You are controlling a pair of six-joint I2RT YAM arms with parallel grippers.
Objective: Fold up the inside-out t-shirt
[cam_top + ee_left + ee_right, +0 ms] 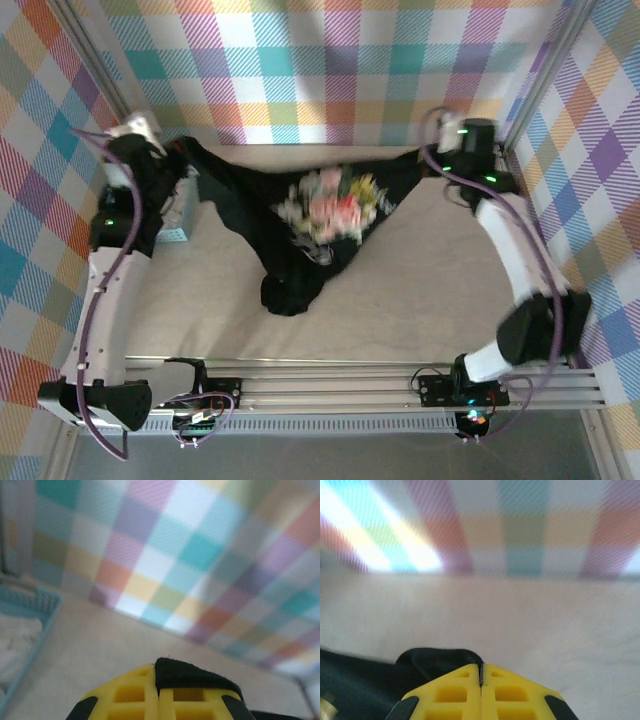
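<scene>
The black t-shirt is stretched across the far side of the table, its pale flowery print facing up and its lowest point sagging toward the table's middle. My left gripper holds its far-left corner. In the left wrist view the yellow fingers are shut with black fabric pinched between them and draped over the right finger. My right gripper holds the far-right corner. In the right wrist view that gripper is shut on a black fold that spills to the left.
A light-blue basket with a white cloth in it stands at the far left, partly under the left arm. Checked walls enclose the table on three sides. Bare beige tabletop lies in front of the shirt.
</scene>
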